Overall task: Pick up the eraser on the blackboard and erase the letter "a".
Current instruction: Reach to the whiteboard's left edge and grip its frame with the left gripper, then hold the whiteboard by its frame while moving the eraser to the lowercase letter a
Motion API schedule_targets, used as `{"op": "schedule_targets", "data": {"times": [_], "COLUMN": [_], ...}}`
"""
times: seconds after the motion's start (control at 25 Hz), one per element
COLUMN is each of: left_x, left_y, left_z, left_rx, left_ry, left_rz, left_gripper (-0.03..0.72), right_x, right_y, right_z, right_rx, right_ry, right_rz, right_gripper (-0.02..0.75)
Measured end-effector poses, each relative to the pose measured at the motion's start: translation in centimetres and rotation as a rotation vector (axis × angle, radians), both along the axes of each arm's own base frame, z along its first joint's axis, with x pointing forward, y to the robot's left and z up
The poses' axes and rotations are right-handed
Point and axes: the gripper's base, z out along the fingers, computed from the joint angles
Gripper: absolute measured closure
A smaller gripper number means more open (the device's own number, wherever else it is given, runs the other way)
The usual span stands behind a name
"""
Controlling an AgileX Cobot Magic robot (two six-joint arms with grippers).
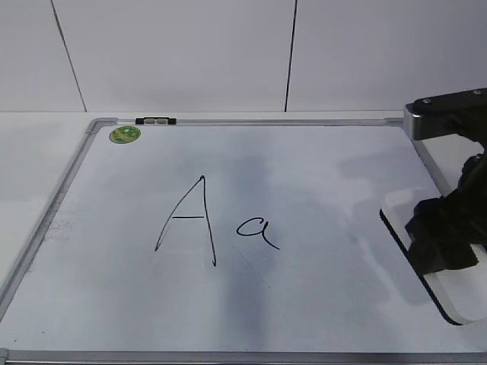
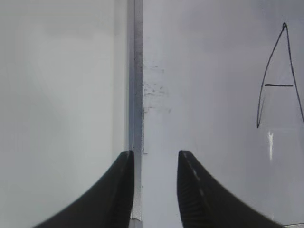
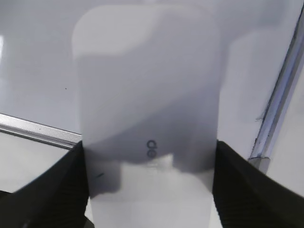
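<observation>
Whiteboard surface fills most of the exterior view: the whiteboard (image 1: 99, 304), a large white dry-erase panel in a grey metal frame, is seen lying flat on a pale tabletop (image 1: 30, 152). At its far left corner a round green sticker (image 1: 125, 134) is noted, and just to the right of it a small black-and-white clip (image 1: 155, 121) is seated on the top frame rail. Faint grey smudging is recorded on the board near the left rail.

Near the left rail the left gripper (image 2: 155, 190) is seen only in the left wrist view. Its two black fingers (image 2: 194, 194) are spread apart with nothing between them, one over the frame rail and one over the board.

Left of centre a tall black marker capital "A" (image 1: 190, 222) is drawn. Just beside it on the right, apart from it, the letter "a" (image 1: 257, 229) is written in thin black cursive marker, intact and unsmudged.

At the right edge of the board the eraser (image 1: 449, 293), a white rounded oblong plastic block with a thin black underside, is held up above the board close to the right frame rail and well apart from both letters. The right gripper (image 3: 149, 183) is positioned at it: in the right wrist view a black finger is pressed against each long side of the eraser (image 3: 147, 95), so the block is pinched. Small grey lettering is visible on its top.
</observation>
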Motion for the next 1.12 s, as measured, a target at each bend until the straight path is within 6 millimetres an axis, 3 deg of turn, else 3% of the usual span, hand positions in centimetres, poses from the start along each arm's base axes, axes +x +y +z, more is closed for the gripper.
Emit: {"op": "schedule_targets", "data": {"times": [0.24, 0.4, 0.76, 1.12], "left_x": [4.8, 7.0, 10.5, 12.8], "left_y": [0.1, 0.3, 0.5, 0.4], "left_z": [-2.0, -4.2, -9.1, -12.1], "left_rx": [-0.012, -0.009, -0.008, -0.028], "left_ry": [0.127, 0.196, 0.327, 0.404], "left_rz": [-0.02, -0.024, -0.031, -0.056], "left_gripper": [0.452, 0.451, 0.451, 0.452], "right_x": [0.8, 1.1, 1.6, 1.6], "right_y": [0.4, 0.6, 0.9, 0.9], "right_z": [0.0, -0.3, -0.4, -0.4], "right_rx": [0.0, -0.005, -0.01, -0.011], "right_ry": [0.008, 0.021, 0.027, 0.027], "right_rz": [0.0, 0.003, 0.011, 0.016], "right_gripper": [0.203, 0.203, 0.203, 0.204]}}
